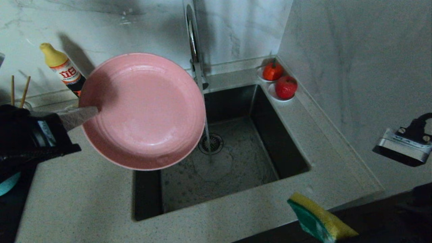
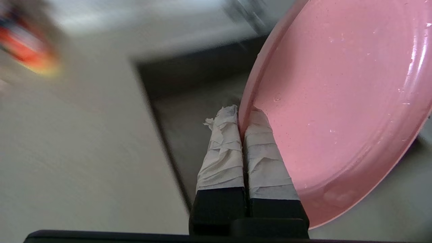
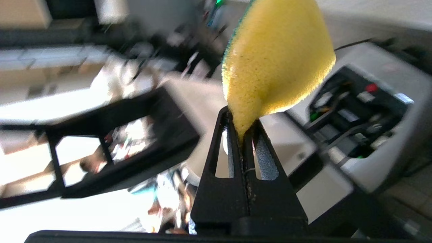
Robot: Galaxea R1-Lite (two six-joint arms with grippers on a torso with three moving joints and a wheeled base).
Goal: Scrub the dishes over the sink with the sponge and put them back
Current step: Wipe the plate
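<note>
Two tools clenched, left tool gripping pink plate hiding sink corner, right tool pinching sponge

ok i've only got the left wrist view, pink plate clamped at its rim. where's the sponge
Observer: The sponge is pinched in the right tool, low by the counter's front edge, right of the sink.
Operator: is the tap on
Observer: Yes, a thin stream falls from the faucet onto the drain strainer.
Operator: plate under the water?
Observer: No. The pink plate is tilted in the left tool above the sink's left edge, just left of the stream.
</note>
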